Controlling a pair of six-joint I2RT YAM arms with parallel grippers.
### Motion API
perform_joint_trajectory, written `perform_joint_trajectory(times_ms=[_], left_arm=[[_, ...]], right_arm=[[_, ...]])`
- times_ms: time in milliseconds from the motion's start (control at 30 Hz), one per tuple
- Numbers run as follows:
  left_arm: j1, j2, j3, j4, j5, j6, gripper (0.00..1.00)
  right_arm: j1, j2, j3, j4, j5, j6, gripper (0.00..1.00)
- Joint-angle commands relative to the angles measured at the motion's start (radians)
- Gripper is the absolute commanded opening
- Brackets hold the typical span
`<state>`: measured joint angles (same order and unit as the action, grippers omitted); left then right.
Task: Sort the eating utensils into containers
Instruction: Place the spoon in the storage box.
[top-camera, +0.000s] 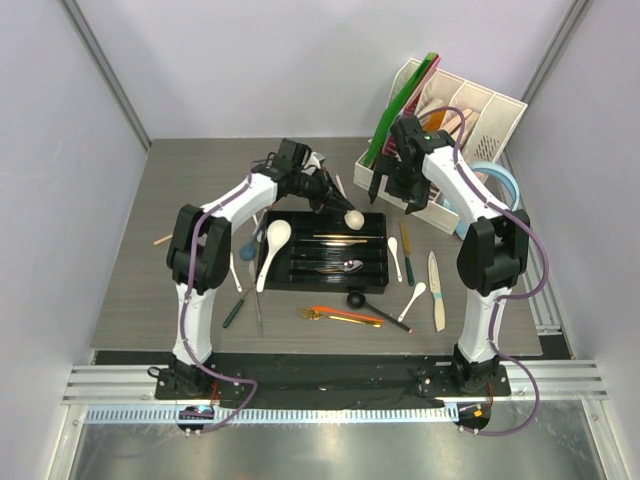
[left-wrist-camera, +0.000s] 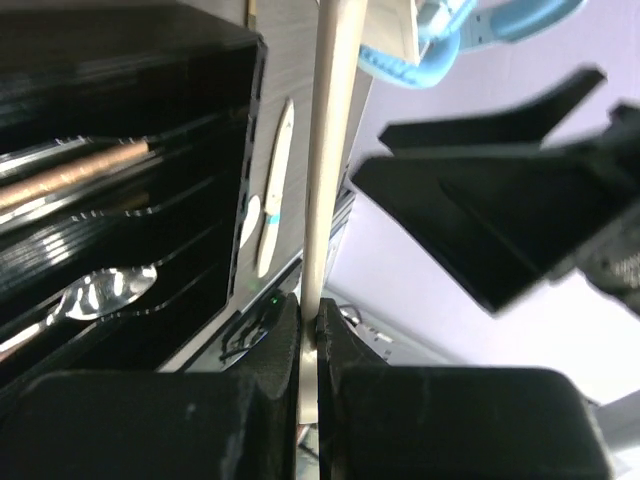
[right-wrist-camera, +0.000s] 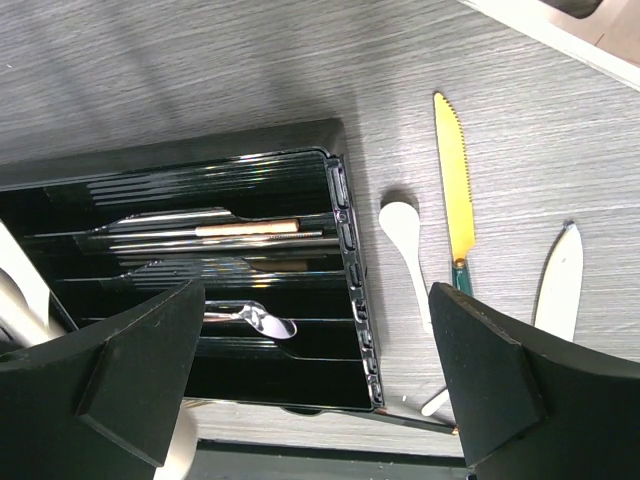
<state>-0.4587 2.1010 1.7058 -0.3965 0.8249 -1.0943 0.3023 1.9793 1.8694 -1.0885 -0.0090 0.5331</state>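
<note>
The black cutlery tray (top-camera: 375, 272) lies mid-table with steel pieces and a wooden-handled piece in its compartments. My left gripper (top-camera: 328, 200) is at the tray's far edge, shut on the handle of a white ceramic spoon (top-camera: 354, 218), whose bowl hangs over the tray's far side. In the left wrist view the handle (left-wrist-camera: 330, 150) runs up from between the closed fingers (left-wrist-camera: 270, 360). My right gripper (top-camera: 393, 190) is open and empty above the tray's far right corner. In its wrist view the gripper (right-wrist-camera: 315, 375) looks down on the tray (right-wrist-camera: 345, 230) and a steel spoon (right-wrist-camera: 250, 318).
Another white ceramic spoon (top-camera: 275, 245) leans on the tray's left end, beside a blue spoon (top-camera: 247, 250). Orange chopsticks (top-camera: 345, 315) and a black spoon (top-camera: 365, 303) lie in front. A yellow knife (right-wrist-camera: 452, 180), small white spoons (right-wrist-camera: 405, 240) and a white knife (top-camera: 436, 290) lie right. The white organiser (top-camera: 460, 110) and headphones (top-camera: 495, 190) stand behind.
</note>
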Motion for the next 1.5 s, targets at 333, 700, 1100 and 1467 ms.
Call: perform_joint_trajectory(times_ms=[333, 700, 1100, 1467], left_arm=[[-0.012, -0.038, 0.020, -0.104, -0.217, -0.269, 0.00], [-0.083, -0.116, -0.023, -0.190, -0.486, -0.650, 0.00], [-0.169, -0.072, 0.103, -0.333, -0.760, -0.780, 0.00], [-0.212, -0.053, -0.055, -0.349, -0.869, -0.871, 0.00]], right_arm=[[-0.031, -0.033, -0.027, 0.004, 0.004, 0.005, 1.00], [-0.052, -0.069, -0.052, 0.007, 0.084, -0.012, 1.00], [-0.052, -0.253, -0.280, 0.082, 0.112, -0.024, 1.00], [-0.052, -0.367, -0.415, 0.122, 0.095, -0.032, 1.00]])
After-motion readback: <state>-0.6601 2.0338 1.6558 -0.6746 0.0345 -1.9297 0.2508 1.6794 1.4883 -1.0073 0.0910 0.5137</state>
